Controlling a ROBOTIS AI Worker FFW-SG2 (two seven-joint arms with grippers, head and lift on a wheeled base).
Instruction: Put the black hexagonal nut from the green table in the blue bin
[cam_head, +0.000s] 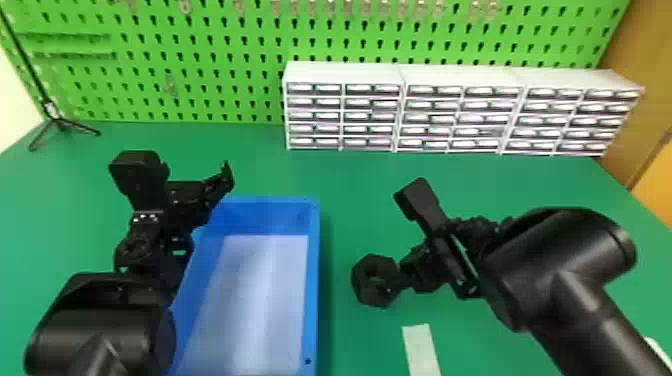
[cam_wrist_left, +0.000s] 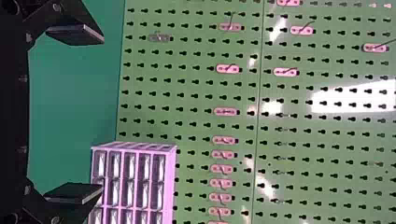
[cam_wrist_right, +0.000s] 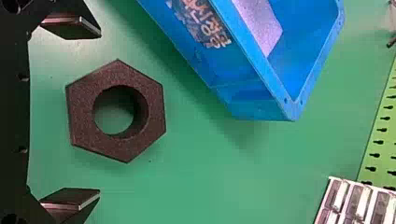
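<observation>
The black hexagonal nut (cam_head: 361, 280) lies on the green table (cam_head: 345, 215), to the right of the blue bin (cam_head: 313, 280). Beside the nut, on its right, is my right gripper (cam_head: 422, 270). In the right wrist view, the nut (cam_wrist_right: 81, 109) appears between the two spread fingers of my right gripper (cam_wrist_right: 99, 113), with gaps on both sides, and the blue bin (cam_wrist_right: 233, 88) stands beyond it. My left gripper (cam_head: 197, 202) is over the bin's far left corner. Seen from the left wrist, my left gripper (cam_wrist_left: 102, 114) is open and holds nothing.
White drawer cabinets (cam_head: 345, 107) line the back of the table before a green pegboard (cam_head: 210, 65). A small tripod (cam_head: 60, 122) stands at the back left. A pale strip (cam_head: 421, 350) lies near the front, right of the bin.
</observation>
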